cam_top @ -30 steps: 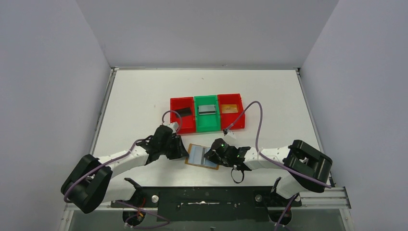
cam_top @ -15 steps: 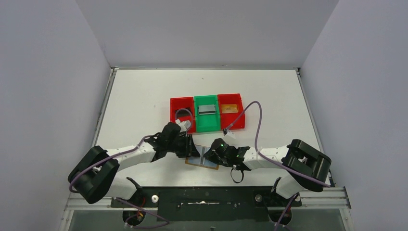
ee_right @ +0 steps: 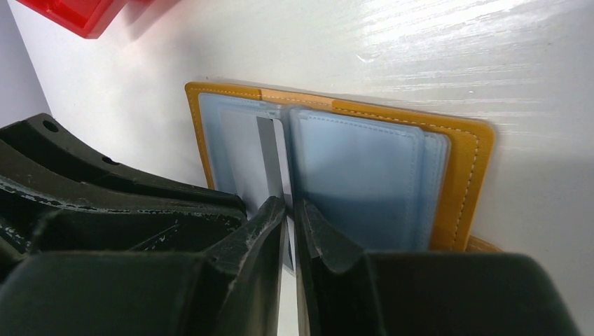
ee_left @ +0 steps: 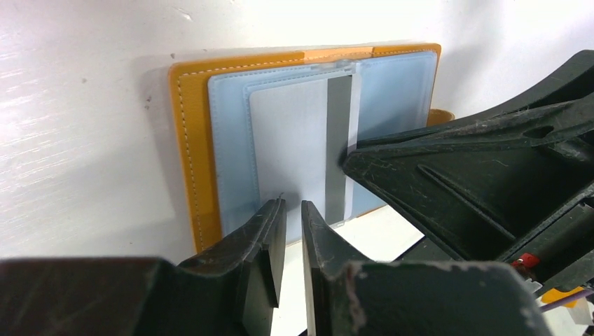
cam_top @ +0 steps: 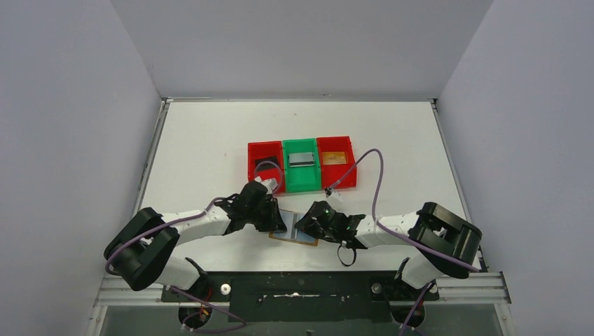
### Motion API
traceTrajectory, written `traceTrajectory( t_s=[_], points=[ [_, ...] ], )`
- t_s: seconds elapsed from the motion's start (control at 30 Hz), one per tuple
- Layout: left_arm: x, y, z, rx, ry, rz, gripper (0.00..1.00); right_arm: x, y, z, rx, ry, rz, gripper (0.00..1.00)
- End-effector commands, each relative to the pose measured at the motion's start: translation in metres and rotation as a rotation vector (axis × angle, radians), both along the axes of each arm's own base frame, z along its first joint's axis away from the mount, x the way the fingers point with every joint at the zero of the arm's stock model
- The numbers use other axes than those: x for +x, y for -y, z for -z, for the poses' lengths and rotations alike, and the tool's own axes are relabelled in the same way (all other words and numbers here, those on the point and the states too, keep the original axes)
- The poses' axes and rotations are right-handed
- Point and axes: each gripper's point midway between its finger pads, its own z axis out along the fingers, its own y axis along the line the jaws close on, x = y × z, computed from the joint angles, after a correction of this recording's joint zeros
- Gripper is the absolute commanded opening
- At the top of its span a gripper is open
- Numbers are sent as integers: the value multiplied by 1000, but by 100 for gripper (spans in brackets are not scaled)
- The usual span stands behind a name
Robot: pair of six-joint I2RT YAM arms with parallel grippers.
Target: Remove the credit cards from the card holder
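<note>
Just nearside of the green bin [cam_top: 301,183], card holder [ee_left: 192,140] open on the surface [cam_top: 210,140]; left gripper [ee_left: 293,206] and right gripper [ee_right: 289,206], nearly closed, at its striped card [ee_left: 294,140]. Risk: holder dragged along if unpinned.

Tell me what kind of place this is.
Probably a robot test cell in a lab: a white table boxed in by plain grey walls, two robot arms bolted to a metal rail, and red and green sorting bins.

Bright, even light; glare streaks the table [ee_right: 448,42]; card holder [ee_left: 190,154] casts soft shadow.
</note>
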Motion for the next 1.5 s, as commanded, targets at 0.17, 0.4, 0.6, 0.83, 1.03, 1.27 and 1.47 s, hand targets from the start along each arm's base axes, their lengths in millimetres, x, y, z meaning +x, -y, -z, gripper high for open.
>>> traceTrajectory(
  t_s=[0.17, 0.4, 0.6, 0.83, 1.03, 1.27, 1.47],
  points=[
    [7, -15, 5, 94, 27, -37, 13, 2, -4, -1, 55, 10, 5, 11],
    [7, -15, 6, 96, 28, -41, 12, 2, -6, -10, 95, 43, -10, 0],
    [8, -19, 8, 120, 30, -54, 11, 2, 4, -7, 70, 36, 27, 0],
    [9, -27, 15, 166, 27, -70, 10, 0, 8, -14, 89, 41, 7, 0],
    [9, -27, 16, 167, 24, -68, 10, 0, 10, -11, 87, 31, 6, 3],
    [10, -27, 15, 172, 27, -67, 9, 2, 21, -6, 58, 15, 60, 0],
    [13, -23, 6, 153, 42, -59, 10, 1, 21, -5, 67, 16, 64, 1]
  ],
)
